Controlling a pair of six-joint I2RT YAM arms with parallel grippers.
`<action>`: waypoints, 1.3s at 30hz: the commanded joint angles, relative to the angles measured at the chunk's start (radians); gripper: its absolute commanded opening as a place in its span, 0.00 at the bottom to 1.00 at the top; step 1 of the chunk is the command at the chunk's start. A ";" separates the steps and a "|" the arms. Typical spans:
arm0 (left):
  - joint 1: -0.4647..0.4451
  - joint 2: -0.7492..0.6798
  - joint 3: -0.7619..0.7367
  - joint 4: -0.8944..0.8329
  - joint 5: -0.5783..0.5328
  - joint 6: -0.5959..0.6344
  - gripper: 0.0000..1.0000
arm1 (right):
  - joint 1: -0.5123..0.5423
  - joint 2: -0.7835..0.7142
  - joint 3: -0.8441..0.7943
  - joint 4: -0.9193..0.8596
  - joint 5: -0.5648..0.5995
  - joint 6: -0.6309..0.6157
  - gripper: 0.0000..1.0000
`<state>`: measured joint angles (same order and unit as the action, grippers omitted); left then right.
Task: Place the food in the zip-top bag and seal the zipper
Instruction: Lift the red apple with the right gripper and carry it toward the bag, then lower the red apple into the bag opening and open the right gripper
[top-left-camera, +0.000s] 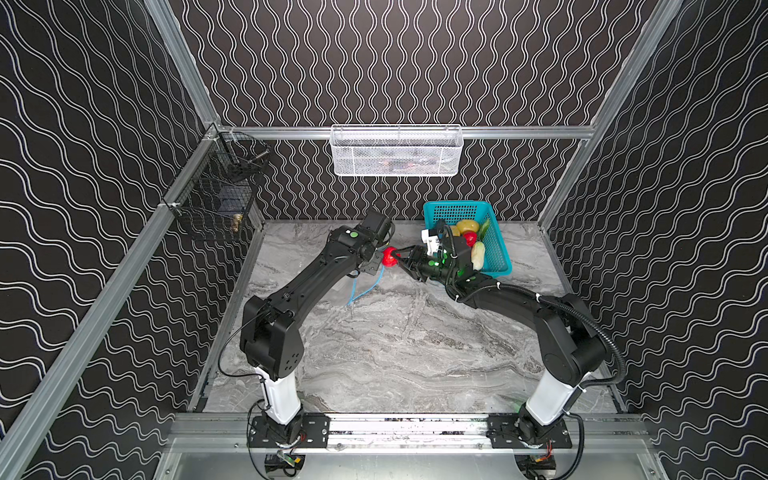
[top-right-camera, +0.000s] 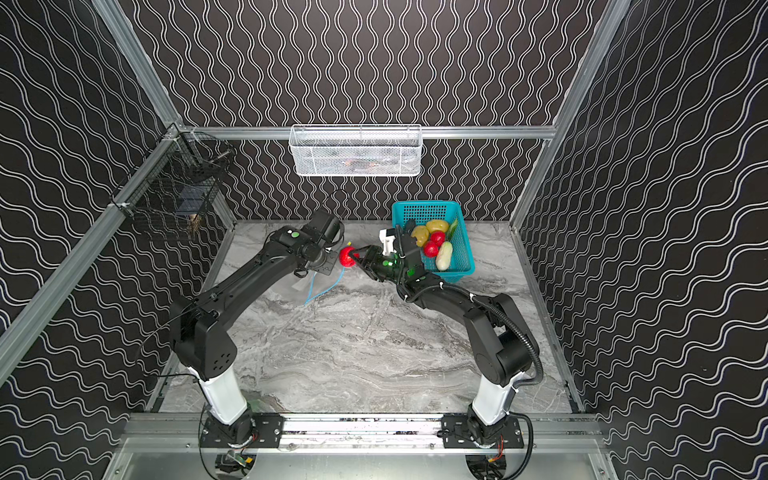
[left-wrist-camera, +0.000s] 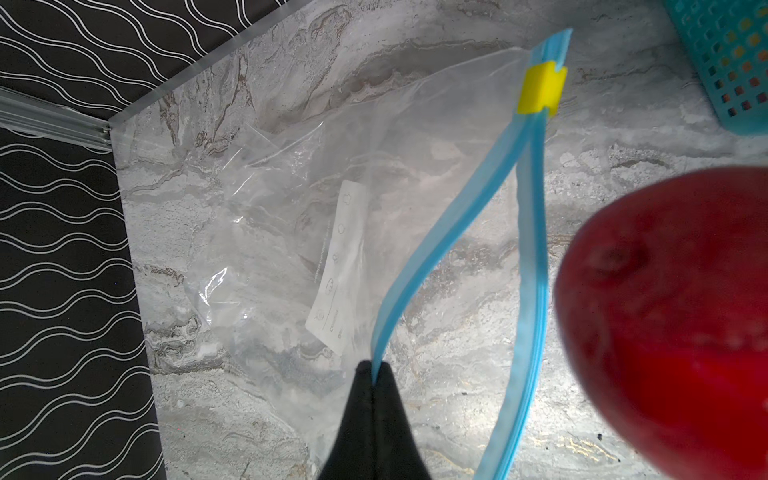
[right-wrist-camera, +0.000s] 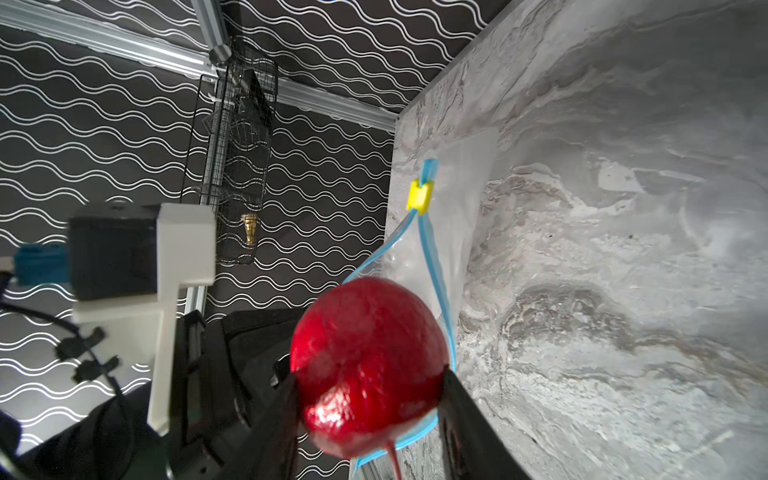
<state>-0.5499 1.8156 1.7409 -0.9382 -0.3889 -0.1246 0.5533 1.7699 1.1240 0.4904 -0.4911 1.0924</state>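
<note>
Within the right tool (right-wrist-camera: 370, 374) sits a red tomato (right-wrist-camera: 365, 353), gripped.

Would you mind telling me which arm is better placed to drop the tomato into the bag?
The right. The right gripper holds the tomato beside the open mouth of the bag, while the left gripper is shut on the zipper, lifting one lip so the mouth gapes.

The black left arm (top-left-camera: 316, 274) and black right arm (top-left-camera: 511, 297) both stretch forward and inward, pincers nearly meeting. The left gripper (left-wrist-camera: 376, 370) pinches a thin light-blue plastic zipper strip (left-wrist-camera: 436, 249), its 2 fingers pressed together. The right gripper (right-wrist-camera: 370, 378), half spread, clamps a round glossy red toy tomato (right-wrist-camera: 365, 328) just beside the left pincer.
</note>
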 joint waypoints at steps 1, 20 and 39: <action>0.001 -0.003 0.002 0.000 0.013 0.005 0.00 | 0.015 0.010 0.017 0.040 -0.003 0.017 0.34; 0.002 -0.022 0.006 -0.004 0.019 0.016 0.00 | 0.074 0.052 0.038 0.057 0.009 0.055 0.35; 0.002 -0.028 0.028 -0.019 0.024 0.014 0.00 | 0.102 0.117 0.101 0.014 0.014 0.060 0.43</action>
<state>-0.5480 1.7988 1.7596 -0.9520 -0.3649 -0.1242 0.6514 1.8820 1.2083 0.4843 -0.4789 1.1404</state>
